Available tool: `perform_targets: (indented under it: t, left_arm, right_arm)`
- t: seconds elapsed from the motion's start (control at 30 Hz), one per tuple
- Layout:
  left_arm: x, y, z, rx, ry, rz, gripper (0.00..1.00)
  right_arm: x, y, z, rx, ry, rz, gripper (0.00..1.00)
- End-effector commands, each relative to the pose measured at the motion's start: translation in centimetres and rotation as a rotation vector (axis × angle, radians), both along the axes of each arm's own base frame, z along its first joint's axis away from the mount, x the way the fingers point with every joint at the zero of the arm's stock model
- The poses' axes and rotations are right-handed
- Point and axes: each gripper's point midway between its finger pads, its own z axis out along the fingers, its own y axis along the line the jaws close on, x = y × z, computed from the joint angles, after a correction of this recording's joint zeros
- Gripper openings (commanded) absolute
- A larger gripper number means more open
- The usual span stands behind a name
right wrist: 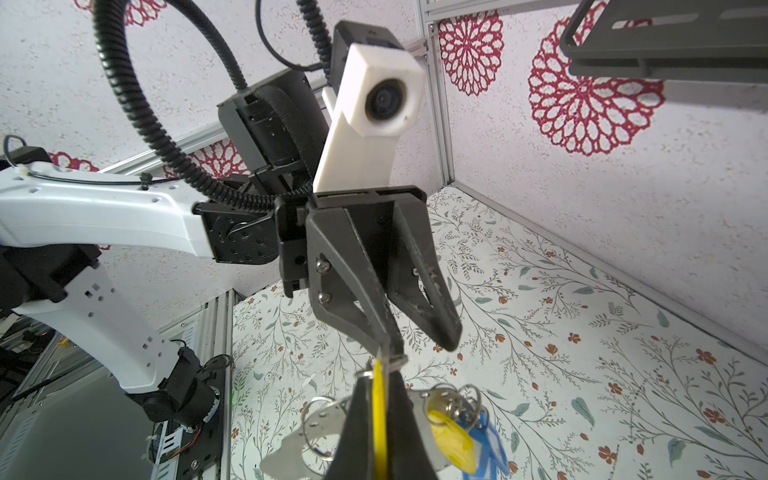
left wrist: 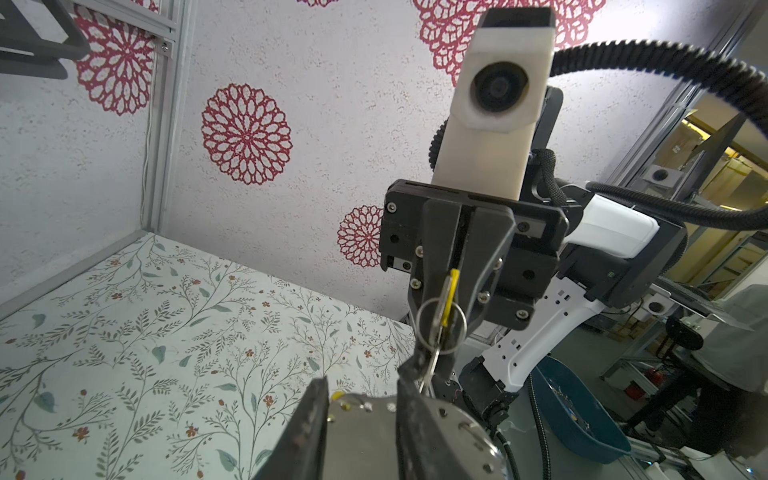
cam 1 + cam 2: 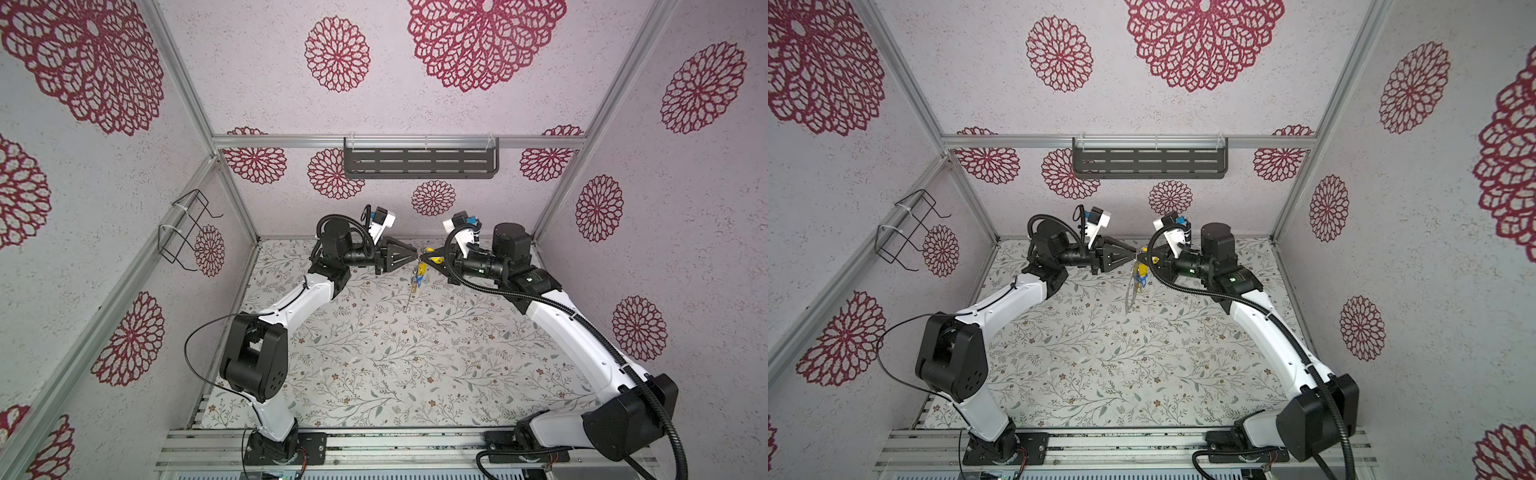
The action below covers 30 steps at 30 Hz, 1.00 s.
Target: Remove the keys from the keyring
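Both grippers meet tip to tip above the back of the table. My right gripper (image 3: 423, 259) (image 1: 380, 376) is shut on a yellow key (image 1: 380, 415) (image 2: 452, 286), held edge-on, with a small split ring (image 2: 440, 328) at its tip. The grey keyring (image 1: 291, 449) (image 3: 411, 297) (image 2: 361, 440) hangs under it. Another yellow key (image 1: 451, 436) and a blue key (image 1: 490, 444) dangle from the keyring. My left gripper (image 3: 415, 254) (image 1: 424, 345) is open, with one fingertip (image 1: 392, 351) at the split ring and nothing clamped.
A dark slotted shelf (image 3: 419, 162) hangs on the back wall and a wire rack (image 3: 187, 232) on the left wall. The floral table (image 3: 374, 365) lies below the arms. A blue bin (image 2: 573, 415) sits outside the cell, behind the right arm.
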Motion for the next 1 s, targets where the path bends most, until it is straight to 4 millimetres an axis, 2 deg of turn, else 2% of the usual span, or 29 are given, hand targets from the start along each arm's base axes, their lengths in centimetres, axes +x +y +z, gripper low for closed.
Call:
perform_targets:
  t: [0.0,0.2,0.63,0.97]
  left_arm:
    - [-1.2,1.1,2.5,-0.045,-0.068,-0.010,0.33]
    - [-1.3,2.0,3.0,-0.061,-0.072,-0.002,0.34]
    - [-2.0,0.8,3.3,-0.117,-0.048,-0.094,0.32]
    - [-1.6,0.1,2.5,-0.098,-0.042,-0.084,0.32]
  right_arm:
    - [-0.6,-0.1,4.1,0.052,-0.109,0.019,0.00]
    - [-0.5,-0.1,4.1,0.056,-0.103,0.023,0.00]
    - [-0.4,0.2,4.4,0.060,-0.100,0.032,0.00]
    - [-0.2,0.3,4.2,0.060,-0.093,0.036,0.00]
